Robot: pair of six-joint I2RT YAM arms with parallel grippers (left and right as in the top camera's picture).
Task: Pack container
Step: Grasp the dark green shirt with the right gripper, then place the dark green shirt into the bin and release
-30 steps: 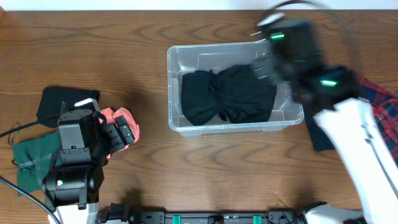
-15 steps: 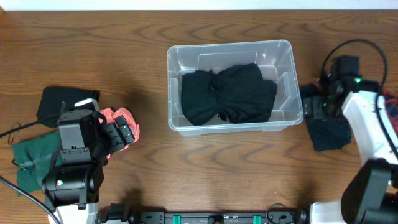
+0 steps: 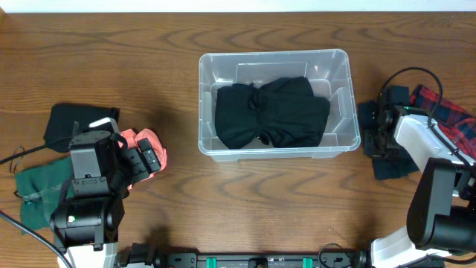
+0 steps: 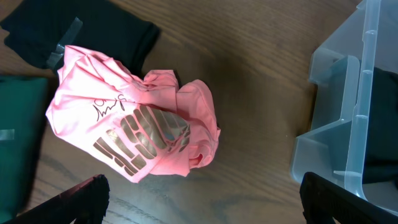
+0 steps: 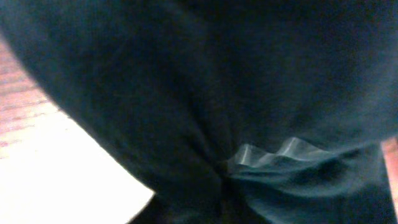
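The clear container [image 3: 204, 104] stands mid-table with a crumpled black garment [image 3: 271, 112] inside it. To its right lies a dark navy garment [image 3: 392, 165]. My right gripper [image 3: 376, 138] is down on that garment's left part, shut. In the right wrist view the dark cloth [image 5: 186, 93] fills the picture and gathers into a crease at my right gripper [image 5: 221, 199]; its fingers are hidden. My left gripper [image 4: 205, 196] hangs open above a pink garment [image 4: 134, 130], apart from it. The container's corner [image 4: 367, 93] shows at the right of that view.
A red plaid garment [image 3: 446, 112] lies at the far right, partly under the right arm. A black garment [image 3: 71, 123] and a green one [image 3: 33, 193] lie at the left beside the pink garment [image 3: 149, 140]. A strip of clear tape [image 5: 280, 152] sits on the dark cloth.
The right arm swung from over the container to its right side, came down on the dark navy garment and shut its jaws. The left arm has not moved.
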